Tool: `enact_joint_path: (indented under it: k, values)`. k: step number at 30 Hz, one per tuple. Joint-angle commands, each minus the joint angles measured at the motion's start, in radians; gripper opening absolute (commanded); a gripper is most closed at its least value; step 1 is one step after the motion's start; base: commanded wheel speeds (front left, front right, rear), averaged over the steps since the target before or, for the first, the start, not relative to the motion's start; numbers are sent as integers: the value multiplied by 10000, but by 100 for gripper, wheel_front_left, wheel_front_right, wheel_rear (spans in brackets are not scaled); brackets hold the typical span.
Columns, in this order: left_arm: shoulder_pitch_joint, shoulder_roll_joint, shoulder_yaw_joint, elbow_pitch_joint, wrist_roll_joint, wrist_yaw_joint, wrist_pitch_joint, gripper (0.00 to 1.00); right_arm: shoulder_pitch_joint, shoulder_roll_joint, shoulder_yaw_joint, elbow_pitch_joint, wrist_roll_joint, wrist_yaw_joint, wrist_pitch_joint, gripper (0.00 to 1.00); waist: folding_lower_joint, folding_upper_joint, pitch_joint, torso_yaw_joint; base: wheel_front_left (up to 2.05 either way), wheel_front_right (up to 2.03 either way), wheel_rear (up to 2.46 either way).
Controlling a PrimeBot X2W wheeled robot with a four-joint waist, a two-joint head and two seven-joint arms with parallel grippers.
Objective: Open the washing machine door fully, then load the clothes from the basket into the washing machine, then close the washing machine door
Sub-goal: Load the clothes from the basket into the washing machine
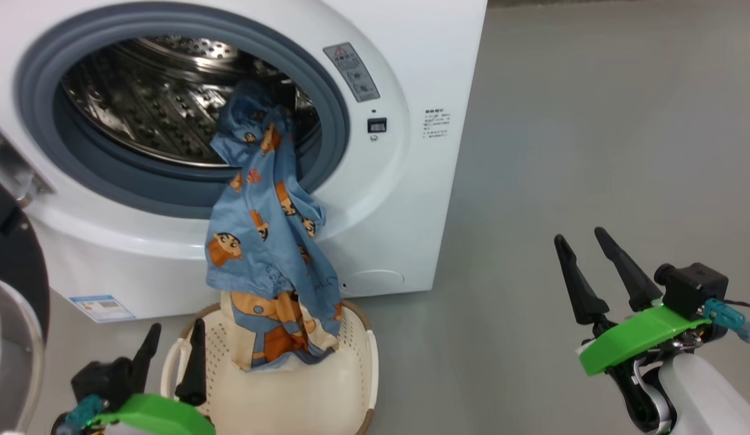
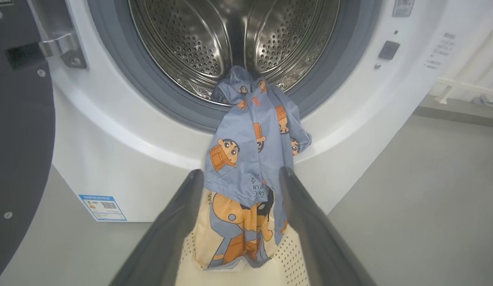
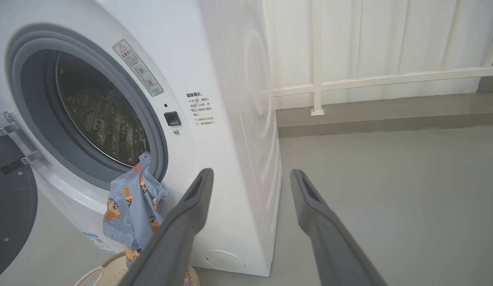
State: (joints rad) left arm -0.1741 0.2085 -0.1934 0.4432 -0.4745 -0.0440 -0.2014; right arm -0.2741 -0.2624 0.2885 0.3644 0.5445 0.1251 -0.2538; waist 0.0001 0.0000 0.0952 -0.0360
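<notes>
Well, the washing machine (image 1: 411, 60) is cut off at the top and left of my head view, a white boxy shell with a smooth grey rubber gasket (image 1: 335, 115) ringing a perforated steel drum (image 1: 145, 90). The washing machine door (image 1: 12, 254) stands swung open at the left, and I get only a slice of its glossy black rim and clear glass. The clothes (image 1: 266, 229) are soft blue fabric with orange figures, trailing from the drum lip over the gasket and down the front. Their cream lower end sits in the basket (image 1: 356, 362), and how much lies inside the drum I cannot tell. That cream perforated plastic tub stands on the floor just before the machine, its near rim cropped. The left gripper (image 1: 176, 324) hovers at the basket's left rim, jaws spread wide, holding nothing. The right gripper (image 1: 579, 235) is equally wide and empty over bare floor.
</notes>
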Motion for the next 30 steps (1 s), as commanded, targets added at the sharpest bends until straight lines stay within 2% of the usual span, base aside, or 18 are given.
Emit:
enact_joint_path:
  k: [1,11,18,30]
  values:
    - [-677,170,250,261,-171,-118,67,100,-315,-67,194,-275,-132,56,-80,100,-1,0,420,-212,0,0,0]
    - [-2501,97,-172,2885,-598,-722,284,100,-784,171,188,-466,-374,56,-80,100,-1,0,1671,-612,0,0,0]
    - [-3931,112,-702,4651,-849,-854,128,100,-1194,406,213,-662,-597,56,-80,100,-1,0,2603,-953,0,0,0]
    - [-5862,368,-2221,5800,-2159,-865,476,100,-1658,749,39,-1125,-973,56,-80,100,-1,0,4261,-1306,0,0,0]
